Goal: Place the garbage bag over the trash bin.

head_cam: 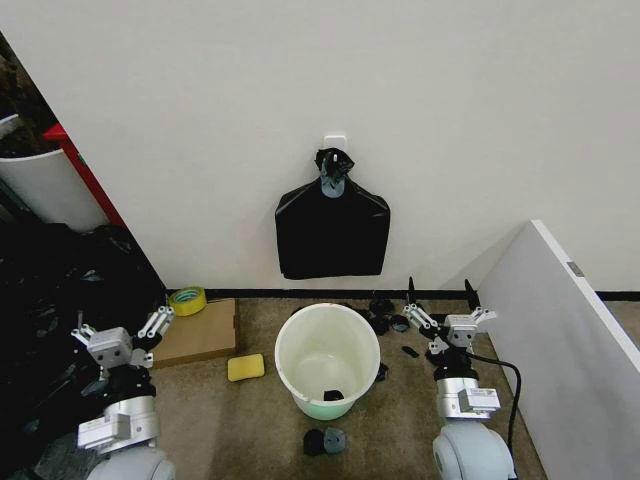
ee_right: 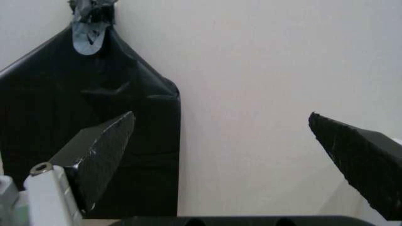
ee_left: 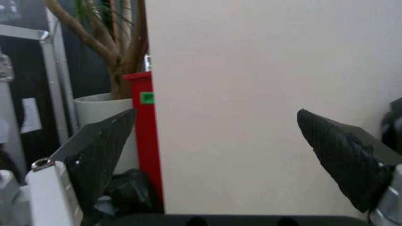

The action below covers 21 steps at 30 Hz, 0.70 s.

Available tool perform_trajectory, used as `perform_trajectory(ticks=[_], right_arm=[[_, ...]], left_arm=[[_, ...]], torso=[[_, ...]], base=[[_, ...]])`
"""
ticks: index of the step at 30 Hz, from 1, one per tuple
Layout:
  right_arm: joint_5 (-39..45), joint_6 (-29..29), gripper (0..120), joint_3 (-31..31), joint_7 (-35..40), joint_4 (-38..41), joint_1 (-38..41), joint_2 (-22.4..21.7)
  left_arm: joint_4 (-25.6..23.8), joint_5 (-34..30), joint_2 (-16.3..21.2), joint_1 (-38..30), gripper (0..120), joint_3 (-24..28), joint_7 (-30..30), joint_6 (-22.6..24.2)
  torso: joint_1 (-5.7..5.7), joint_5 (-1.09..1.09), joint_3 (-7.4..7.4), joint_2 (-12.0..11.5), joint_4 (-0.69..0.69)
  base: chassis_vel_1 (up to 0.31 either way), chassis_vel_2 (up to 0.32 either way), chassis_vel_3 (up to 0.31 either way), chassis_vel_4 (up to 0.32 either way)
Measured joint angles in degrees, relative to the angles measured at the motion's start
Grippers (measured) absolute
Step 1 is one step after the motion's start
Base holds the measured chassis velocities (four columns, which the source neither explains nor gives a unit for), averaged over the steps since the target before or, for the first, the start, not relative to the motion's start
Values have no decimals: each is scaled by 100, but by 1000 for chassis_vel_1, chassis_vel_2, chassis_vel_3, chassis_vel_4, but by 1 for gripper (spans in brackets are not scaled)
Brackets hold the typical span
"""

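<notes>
Both our grippers are raised, left (head_cam: 118, 331) and right (head_cam: 440, 300), jaws spread wide and holding nothing, either side of the bin (head_cam: 328, 362), which stands on the floor. Behind it the bag (head_cam: 332, 232) hangs on the wall from a hook. We judge it light, soft and slippery, best pinched at a lower corner. We read no labels
</notes>
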Motion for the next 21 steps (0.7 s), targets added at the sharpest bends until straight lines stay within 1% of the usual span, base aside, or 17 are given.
perform_trajectory(ticks=[4, 6, 7, 9, 10, 11, 13, 17, 21], right_arm=[[-32, 150, 100, -68, 52, -67, 51, -148], [-334, 358, 100, -53, 50, -159, 112, -166], [-334, 358, 100, -53, 50, -159, 112, -166], [-599, 540, 100, 10, -54, -236, 176, -186], [-488, 513, 100, -31, -105, -219, 175, -240], [-317, 473, 100, -70, -154, -181, 165, -279], [-32, 421, 100, -99, -269, -140, 157, -315], [268, 352, 100, -99, -437, -112, 168, -335], [714, 332, 100, -100, -588, -113, 201, -375]], left_arm=[[53, -319, 50, -36, 100, 56, 251, -90], [47, -449, 70, -20, 100, 111, 423, -120], [47, -449, 70, -20, 100, 111, 423, -120], [108, -469, 118, -3, 100, 126, 787, -318], [183, -525, 202, -19, 100, 144, 1006, -421], [225, -582, 254, -39, 100, 158, 1085, -441], [266, -680, 331, -74, 100, 165, 1157, -442], [255, -819, 386, -81, 100, 193, 1233, -421], [262, -1022, 452, -73, 100, 406, 1287, -481]], torso=[[0, 1, 0, 0, 0], [0, 0, 0, 0, 0], [0, 0, 0, 0, 0], [0, 1, 0, 0, 0], [0, 0, 0, 0, 0], [0, 0, 0, 0, 0], [0, -1, 0, 0, -1], [0, -1, 0, 0, 0], [0, 0, 0, 0, 0]], base=[[0, 0, 0, 0], [0, 0, 0, 0], [0, 0, 0, 0], [0, 0, 0, 0], [0, 0, 0, 0], [0, 0, 0, 0], [0, 0, 0, 0], [0, 0, 0, 0], [0, 0, 0, 0]])
